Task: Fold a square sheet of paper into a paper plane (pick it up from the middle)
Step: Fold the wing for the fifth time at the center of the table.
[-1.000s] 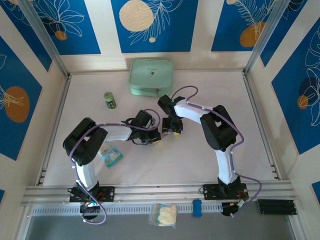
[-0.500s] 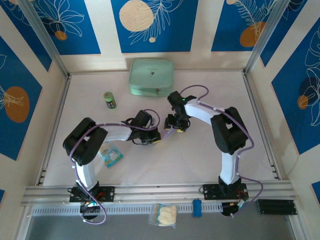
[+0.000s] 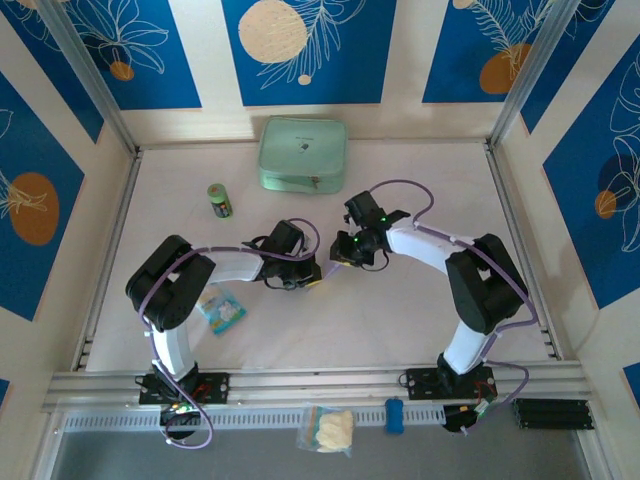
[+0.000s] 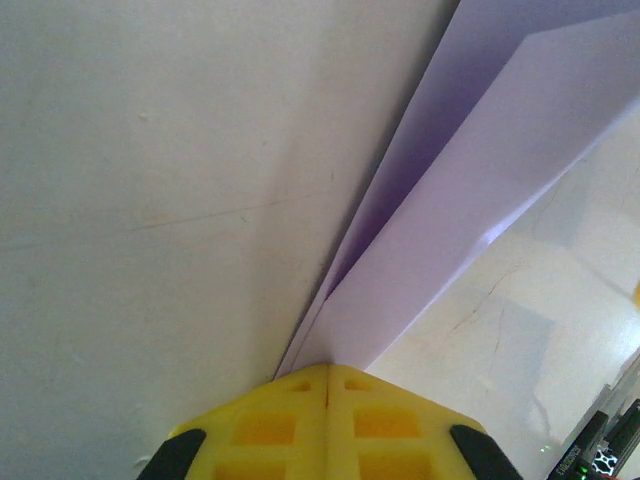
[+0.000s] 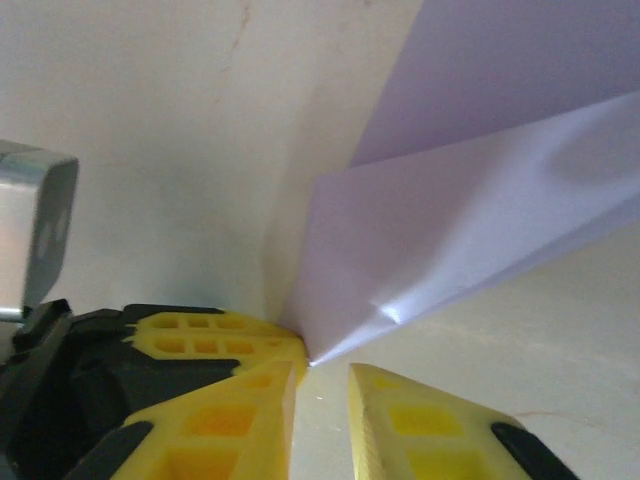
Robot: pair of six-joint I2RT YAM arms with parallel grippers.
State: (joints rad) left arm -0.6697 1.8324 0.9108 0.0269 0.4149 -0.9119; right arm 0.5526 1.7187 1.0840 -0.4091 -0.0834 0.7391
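Note:
The square sheet of paper (image 4: 470, 200) is lavender and folded into a long layered strip. My left gripper (image 4: 328, 368) is shut on its narrow end, yellow fingers pressed together just above the table. In the right wrist view the same paper (image 5: 470, 220) fans out from that pinched corner, with a small dent near the tip. My right gripper (image 5: 322, 375) sits right in front of that corner, its jaws a narrow gap apart. From above, the left gripper (image 3: 316, 272) and the right gripper (image 3: 340, 260) nearly touch at mid-table.
A mint-green pouch (image 3: 303, 153) lies at the back centre and a small green can (image 3: 220, 200) stands to its left. A blue-and-white snack packet (image 3: 222, 310) lies beside the left arm's base. A clear bag (image 3: 328, 430) rests on the front rail.
The right arm has swung its elbow out to the right and its gripper has shifted slightly right. Its jaws have narrowed. The left gripper has stayed shut on the paper.

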